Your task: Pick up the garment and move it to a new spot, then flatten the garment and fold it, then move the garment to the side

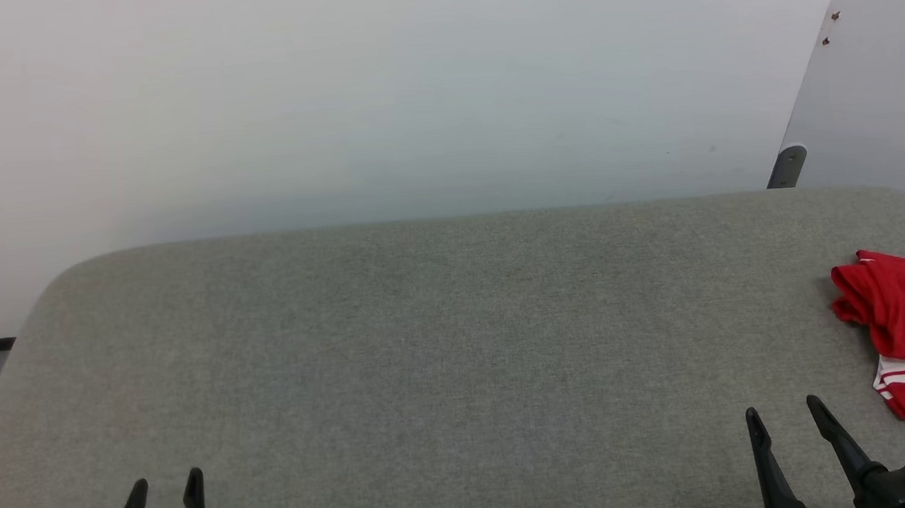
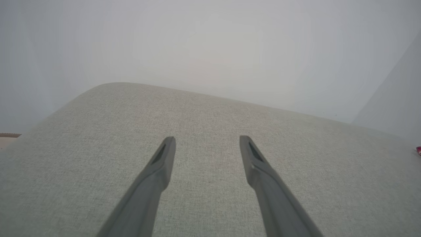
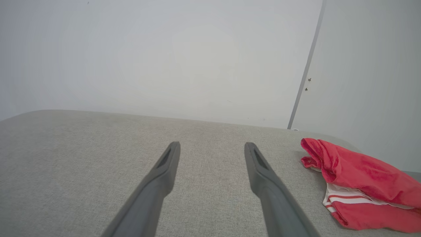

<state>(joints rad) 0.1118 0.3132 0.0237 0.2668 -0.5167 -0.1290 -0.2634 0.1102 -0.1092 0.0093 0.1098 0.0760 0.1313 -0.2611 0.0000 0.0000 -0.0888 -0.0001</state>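
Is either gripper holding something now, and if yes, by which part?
Nothing is held. The left gripper and right gripper are open and empty; the garment lies crumpled on the table, apart from both.

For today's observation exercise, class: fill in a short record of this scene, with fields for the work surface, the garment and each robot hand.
surface: grey fabric-covered top, pale wall behind
garment: red with red-white striped trim, loosely bunched at the surface's right side, cut off by the head view's edge
left hand: open, over bare fabric, holding nothing
right hand: open, nearer the garment, not touching it
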